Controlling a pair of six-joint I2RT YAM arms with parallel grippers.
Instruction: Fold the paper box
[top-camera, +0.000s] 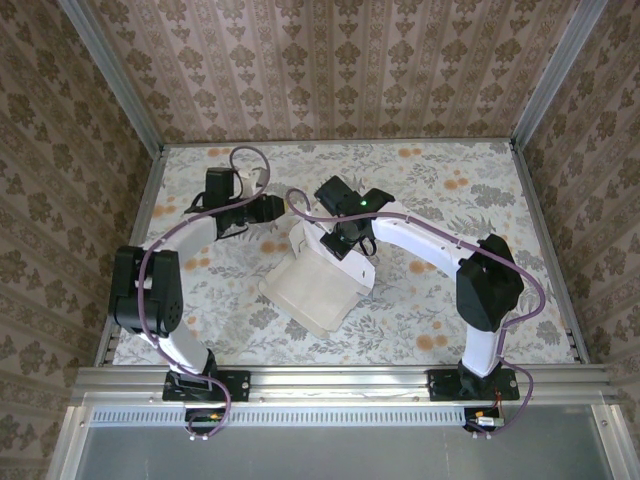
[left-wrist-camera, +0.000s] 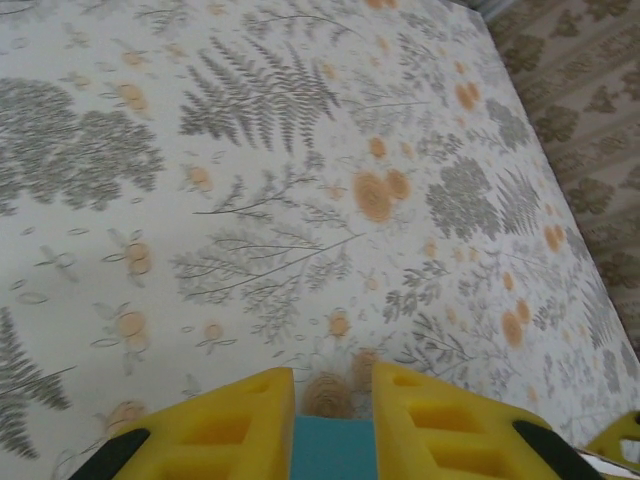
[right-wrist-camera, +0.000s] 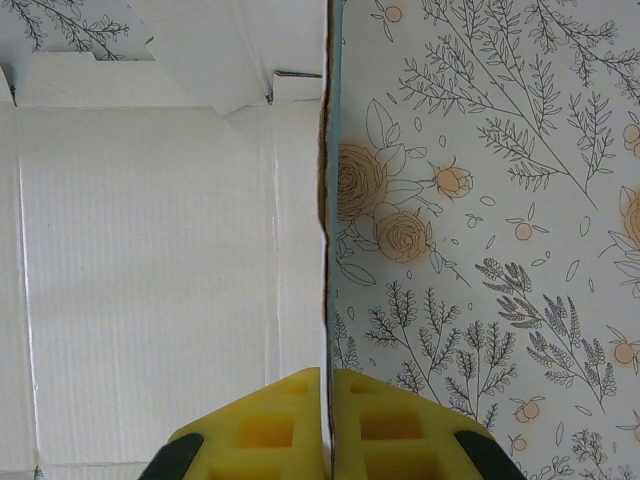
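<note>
The paper box (top-camera: 318, 285) lies partly folded mid-table, off-white inside up. In the right wrist view its creased inner panel (right-wrist-camera: 150, 260) lies left of a raised wall seen edge-on. My right gripper (right-wrist-camera: 328, 378) is shut on that thin wall; from above it (top-camera: 343, 243) sits at the box's far right side. My left gripper (top-camera: 283, 208) hovers by the box's far left corner. Its yellow fingers (left-wrist-camera: 230, 425) stand a little apart, and a turquoise strip of the box (left-wrist-camera: 333, 450) fills the gap (left-wrist-camera: 333, 385). Whether they press it I cannot tell.
A floral cloth (top-camera: 450, 200) covers the table, walled by patterned panels on three sides. The left arm's elbow (top-camera: 145, 285) and the right arm's elbow (top-camera: 488, 280) bulk over the near corners. A metal rail (top-camera: 330, 380) runs along the near edge.
</note>
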